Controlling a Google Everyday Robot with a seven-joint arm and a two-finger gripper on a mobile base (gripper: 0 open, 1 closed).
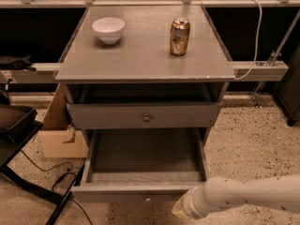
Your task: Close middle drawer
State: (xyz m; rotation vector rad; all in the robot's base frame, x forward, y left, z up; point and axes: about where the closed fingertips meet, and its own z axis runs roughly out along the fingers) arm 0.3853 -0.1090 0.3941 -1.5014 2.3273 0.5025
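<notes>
Reaching in low from the right, the gripper (181, 210) sits just beside the front edge of the middle drawer (145, 158), which is pulled far out of the cabinet (140, 55) — probably set there to push it in. Whether the gripper is spread or pressed together cannot be told. The drawer's sides look free of obstruction — the cardboard box (58, 142) stands off to its left.

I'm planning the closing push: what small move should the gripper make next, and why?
Probably push forward on the middle drawer: it stands pulled far out of the cabinet, and the gripper is low at its front, just right of the knob.
</notes>
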